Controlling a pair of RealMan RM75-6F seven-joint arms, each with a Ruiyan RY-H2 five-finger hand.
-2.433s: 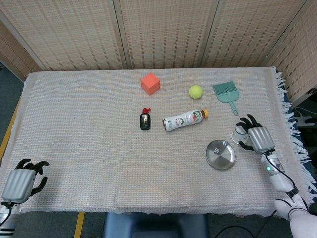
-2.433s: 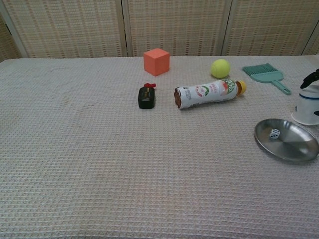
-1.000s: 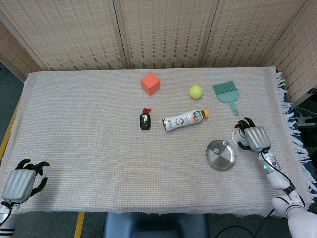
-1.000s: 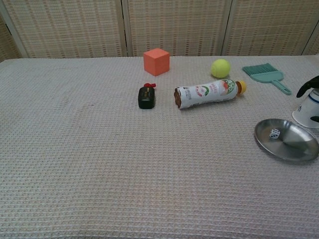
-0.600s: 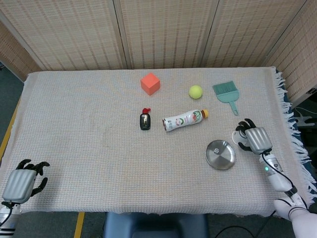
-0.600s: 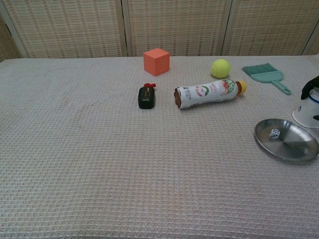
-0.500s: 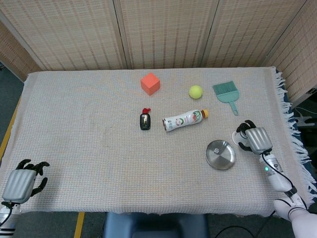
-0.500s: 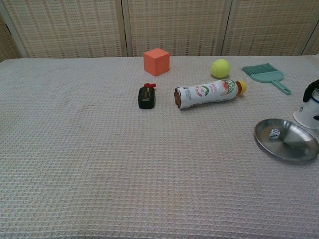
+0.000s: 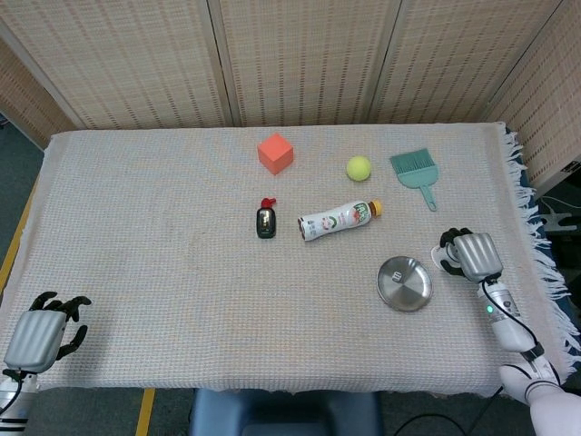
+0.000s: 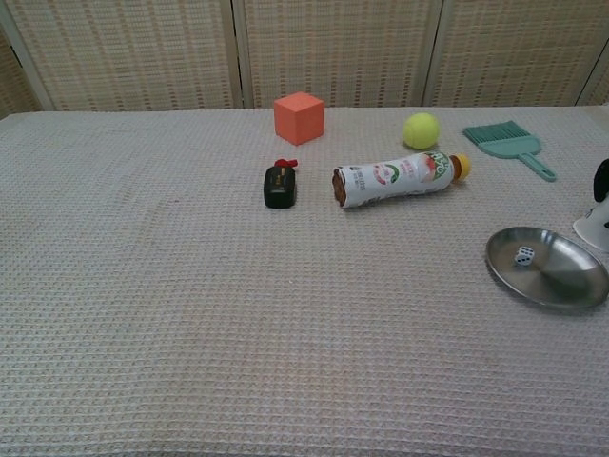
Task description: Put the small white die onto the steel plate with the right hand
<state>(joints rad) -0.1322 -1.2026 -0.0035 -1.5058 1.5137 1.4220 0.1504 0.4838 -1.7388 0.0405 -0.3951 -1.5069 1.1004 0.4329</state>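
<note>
Open cloth is lying all across the table's left half (image 9: 136, 227), giving free passage. Mid-table, a small black bottle (image 9: 265, 221) and a drink bottle, both lying down (image 9: 338, 219), are blocking the way; behind them an orange cube (image 9: 275, 153), tennis ball (image 9: 359, 168) and teal brush (image 9: 417, 173) are crowding the far edge.

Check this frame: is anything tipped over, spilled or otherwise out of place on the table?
Only the drink bottle and the small black bottle lie on their sides mid-table, caps on, with nothing spilled around them. The small white die sits inside the steel plate. A white cup under the right hand looks tilted, though it is mostly hidden.
</note>
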